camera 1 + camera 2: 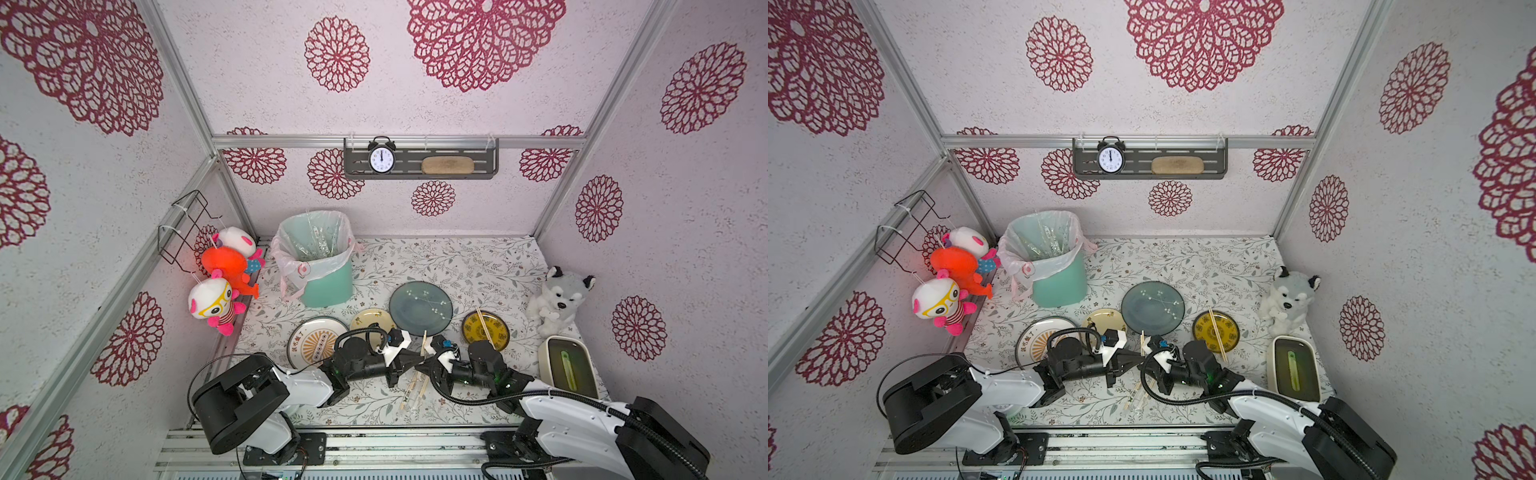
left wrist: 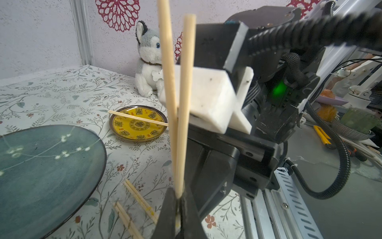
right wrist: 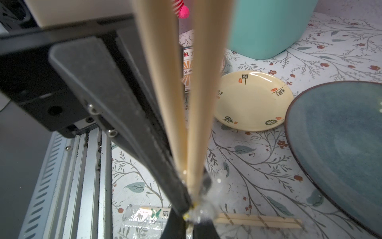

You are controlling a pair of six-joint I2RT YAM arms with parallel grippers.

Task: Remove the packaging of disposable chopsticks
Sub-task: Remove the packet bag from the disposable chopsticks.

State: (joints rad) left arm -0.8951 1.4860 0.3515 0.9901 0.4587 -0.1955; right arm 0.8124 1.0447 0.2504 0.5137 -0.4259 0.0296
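on the bench [image 1: 457, 266], low centre in both top views, the left fingers [image 2: 167, 217] pinched the upright disposable chopsticks [image 2: 182, 103]. the right fingers [image 3: 203, 231] pinched crumpled packaging [image 3: 206, 207] at their foot. a straight pull along the sticks, left grip firm, looked best.

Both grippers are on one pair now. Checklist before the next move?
1. Left gripper shut on held chopstick pair: ok.
2. Right gripper shut on crumpled sleeve at the same end: ok.
3. Sleeve fully off the pair: not ok, bunched at the gripped end.
4. Bin open, liner in: ok.
5. Cream plate free for the pair: ok.
6. Wrapped pairs on the table clear of the pull: cannot tell.
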